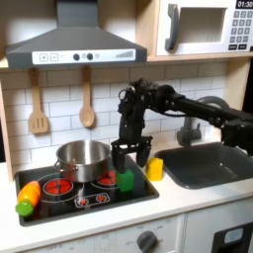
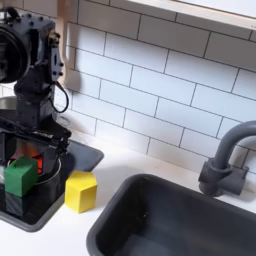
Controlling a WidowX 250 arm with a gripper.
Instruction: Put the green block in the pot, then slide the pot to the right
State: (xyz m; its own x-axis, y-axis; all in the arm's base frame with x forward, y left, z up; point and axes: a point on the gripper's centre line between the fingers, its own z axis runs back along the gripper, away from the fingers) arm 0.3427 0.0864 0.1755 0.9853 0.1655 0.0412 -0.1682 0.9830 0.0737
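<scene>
A WidowX arm's gripper (image 1: 131,150) hangs above the green block (image 1: 126,180), which sits on the toy stovetop (image 1: 59,203) just beside the pot (image 1: 83,158), toward the first exterior view's right and nearer the camera. The fingers (image 2: 14,150) stand spread, wider than the block, with nothing between them; in the second exterior view they frame the space directly over the block (image 2: 20,176). The pot stands upright on the rear burner, mouth open to the ceiling. The step in hand appears to be the pick: it would go best with a straight vertical descent that keeps the fingers either side of the block's flat faces, closing only once the tips are low on its sides, and staying clear of the pot's wall so the pot is not nudged early. The block rests flat, roughly cube-shaped, with no marked long axis; its faces look turned slightly askew to the stovetop's front edge, so a small wrist turn may square the grasp.
</scene>
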